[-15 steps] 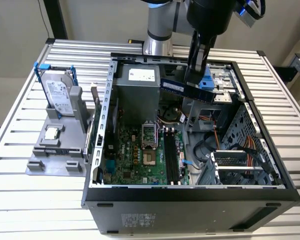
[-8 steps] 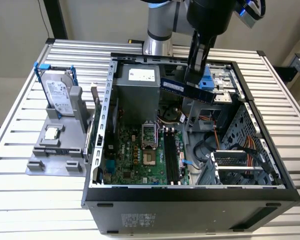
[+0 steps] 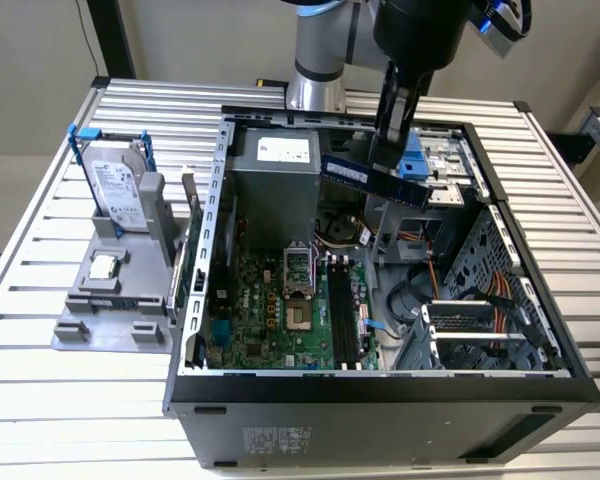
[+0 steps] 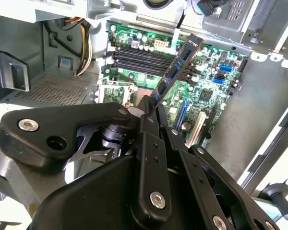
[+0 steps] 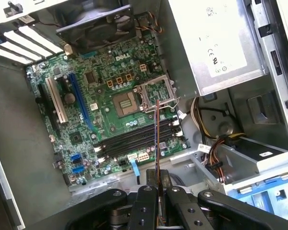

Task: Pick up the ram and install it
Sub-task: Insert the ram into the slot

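**Ram held above the slots, axis crossed**

We see the gripper clenched on the ram, which hangs in the air over the open case, well apart from the motherboard. In the exterior view the empty slots lie toward six o'clock from the stick. Its long axis runs roughly ten to four, while the slots run twelve to six, so we judge the two are not lined up. The ram is a thin, flat, rigid blue board with small black chips and a coppery edge, and it juts out past the fingers. The slots are long, narrow black plastic channels on the green board. The jaws are matte black bolted links, the case grey sheet metal.
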Motion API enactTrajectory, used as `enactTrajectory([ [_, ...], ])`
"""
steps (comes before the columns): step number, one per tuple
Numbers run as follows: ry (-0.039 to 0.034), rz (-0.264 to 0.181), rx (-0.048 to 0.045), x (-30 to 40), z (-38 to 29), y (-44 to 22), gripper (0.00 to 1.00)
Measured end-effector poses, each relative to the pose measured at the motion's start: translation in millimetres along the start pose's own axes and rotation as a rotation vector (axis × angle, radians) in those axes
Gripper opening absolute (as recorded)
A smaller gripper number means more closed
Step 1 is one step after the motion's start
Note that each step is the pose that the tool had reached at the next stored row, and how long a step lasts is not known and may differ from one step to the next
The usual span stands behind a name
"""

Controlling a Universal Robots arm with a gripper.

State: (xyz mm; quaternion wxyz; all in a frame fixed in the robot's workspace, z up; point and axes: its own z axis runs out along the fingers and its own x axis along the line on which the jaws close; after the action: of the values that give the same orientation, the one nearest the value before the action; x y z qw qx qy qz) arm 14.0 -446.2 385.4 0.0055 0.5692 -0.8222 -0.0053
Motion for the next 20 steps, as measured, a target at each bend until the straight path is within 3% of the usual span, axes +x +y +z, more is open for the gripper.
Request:
enactTrajectory([
  [8,-0.0005,0.03,-0.0001,0.0,0.0,-0.1,0.0],
  [20,-0.0017,0.117,-0.0004,0.0,0.0,-0.1,0.0],
])
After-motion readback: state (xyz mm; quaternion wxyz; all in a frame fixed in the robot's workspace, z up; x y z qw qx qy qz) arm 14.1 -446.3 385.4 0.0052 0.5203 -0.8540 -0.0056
